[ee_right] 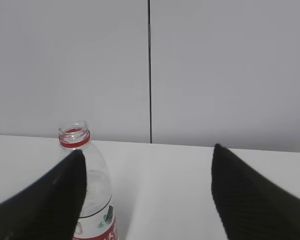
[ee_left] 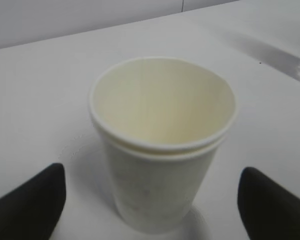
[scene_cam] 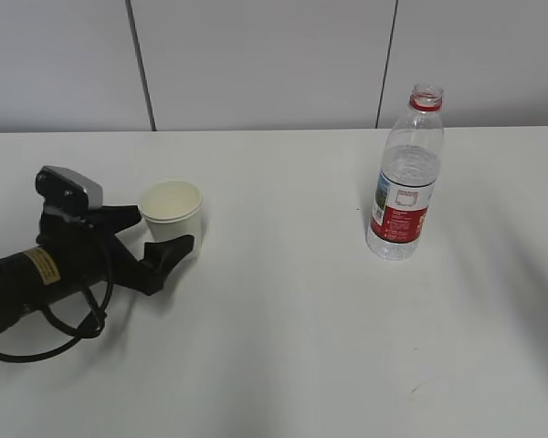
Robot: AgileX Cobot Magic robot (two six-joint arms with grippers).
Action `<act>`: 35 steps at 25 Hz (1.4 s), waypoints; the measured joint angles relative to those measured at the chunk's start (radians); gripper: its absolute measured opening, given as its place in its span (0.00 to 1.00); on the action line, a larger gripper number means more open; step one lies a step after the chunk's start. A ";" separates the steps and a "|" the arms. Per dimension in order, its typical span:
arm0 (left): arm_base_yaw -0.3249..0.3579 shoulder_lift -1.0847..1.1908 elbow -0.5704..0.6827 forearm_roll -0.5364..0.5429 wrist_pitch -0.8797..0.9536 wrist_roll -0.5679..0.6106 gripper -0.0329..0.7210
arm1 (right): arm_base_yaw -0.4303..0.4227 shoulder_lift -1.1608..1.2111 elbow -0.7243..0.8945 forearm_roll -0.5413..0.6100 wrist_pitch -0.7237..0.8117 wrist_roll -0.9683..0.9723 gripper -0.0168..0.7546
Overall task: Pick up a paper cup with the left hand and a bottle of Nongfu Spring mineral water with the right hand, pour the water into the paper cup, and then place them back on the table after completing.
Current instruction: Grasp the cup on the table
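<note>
A white paper cup (scene_cam: 173,217) stands upright and empty on the white table (scene_cam: 283,328). My left gripper (scene_cam: 160,230), on the black arm with the yellow sticker, is open, with one finger on each side of the cup. In the left wrist view the cup (ee_left: 160,150) stands between the fingertips (ee_left: 37,200) with a gap on both sides. The uncapped water bottle (scene_cam: 405,182), with a red label and red neck ring, stands at the right. My right gripper (ee_right: 148,160) is open and empty; the bottle (ee_right: 90,185) shows behind its left finger. The right arm is out of the exterior view.
A grey panelled wall (scene_cam: 274,55) runs along the table's far edge. A soft shadow (scene_cam: 521,274) lies on the table to the right of the bottle.
</note>
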 joint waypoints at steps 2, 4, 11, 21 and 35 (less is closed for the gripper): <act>-0.018 0.030 -0.051 -0.005 0.000 0.000 0.87 | 0.000 0.000 0.000 0.000 0.000 0.000 0.76; -0.032 0.057 -0.092 -0.019 0.000 0.000 0.86 | 0.000 0.000 0.000 0.000 0.000 0.000 0.76; -0.049 0.126 -0.165 -0.043 -0.001 0.000 0.82 | 0.000 0.000 0.000 0.000 -0.007 0.000 0.76; -0.049 0.128 -0.165 -0.044 -0.001 0.000 0.61 | 0.000 0.000 0.000 0.000 -0.012 0.000 0.76; -0.049 0.128 -0.167 -0.044 -0.003 0.000 0.57 | 0.000 0.122 0.000 -0.016 -0.019 0.000 0.76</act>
